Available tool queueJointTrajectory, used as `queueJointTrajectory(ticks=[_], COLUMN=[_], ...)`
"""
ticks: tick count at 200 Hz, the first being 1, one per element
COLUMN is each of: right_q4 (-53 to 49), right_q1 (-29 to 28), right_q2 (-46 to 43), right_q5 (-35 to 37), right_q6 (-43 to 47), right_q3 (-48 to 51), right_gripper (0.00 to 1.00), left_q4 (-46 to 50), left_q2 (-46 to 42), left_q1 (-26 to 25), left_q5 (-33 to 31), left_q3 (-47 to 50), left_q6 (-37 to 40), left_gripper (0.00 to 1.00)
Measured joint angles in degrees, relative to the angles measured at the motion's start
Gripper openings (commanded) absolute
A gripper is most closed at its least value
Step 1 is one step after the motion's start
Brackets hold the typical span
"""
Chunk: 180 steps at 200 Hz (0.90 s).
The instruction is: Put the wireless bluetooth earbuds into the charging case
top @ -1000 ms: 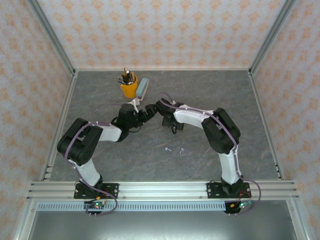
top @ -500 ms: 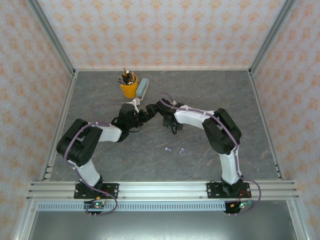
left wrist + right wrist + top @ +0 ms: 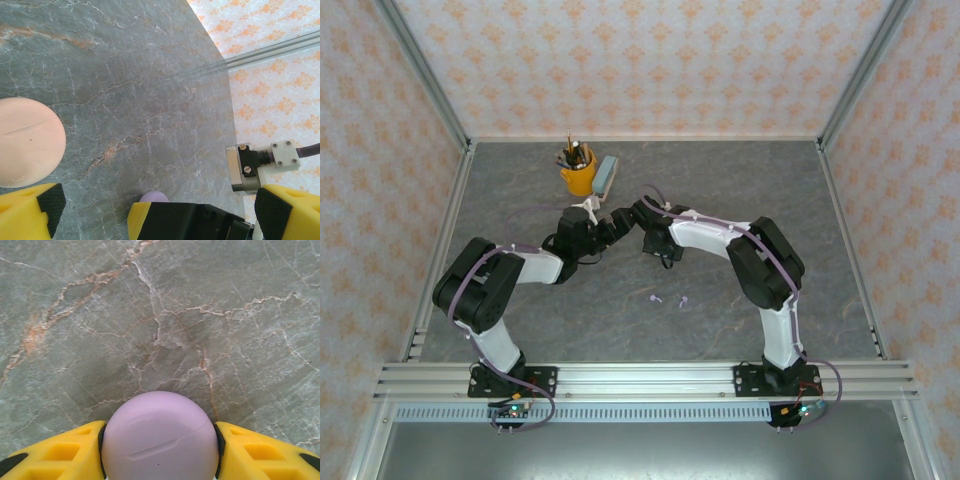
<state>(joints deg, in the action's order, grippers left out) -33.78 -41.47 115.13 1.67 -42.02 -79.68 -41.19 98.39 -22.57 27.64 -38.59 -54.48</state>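
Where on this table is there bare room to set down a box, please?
The widest bare patch is the table's right side, between the right arm and the right rail. A smaller one lies left of the yellow pencil cup. The centre is crowded: the left arm meets the right by the cup and pale blue box, two lilac earbuds nearer.

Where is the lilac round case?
In the right wrist view, bottom centre, the lilac round case sits clamped between the right gripper's yellow fingers, over the marble table.

Top view: you look down from behind the near edge over the whole table. Wrist views: close above its surface, both catching the lilac round case.
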Motion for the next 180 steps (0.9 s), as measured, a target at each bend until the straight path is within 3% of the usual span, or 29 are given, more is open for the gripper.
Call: queueJointTrajectory(ticks=[108, 180], right_q4=[-0.3, -0.2], right_q1=[4.6, 5.9], right_q2=[-4.7, -4.8], right_q5=[-0.9, -3.6], right_q6=[-0.5, -3.0], right_q3=[-2.0, -5.2], right_gripper=[0.52, 0.52], left_q4=[1.2, -6.2], left_q2=[-5.3, -3.6], left_q1=[0.0, -1.7], left_q5=[-1.5, -0.8], left_q3=[4.6, 7.5], left_q6=[5.2, 7.1], left_gripper=[1.00, 1.00])
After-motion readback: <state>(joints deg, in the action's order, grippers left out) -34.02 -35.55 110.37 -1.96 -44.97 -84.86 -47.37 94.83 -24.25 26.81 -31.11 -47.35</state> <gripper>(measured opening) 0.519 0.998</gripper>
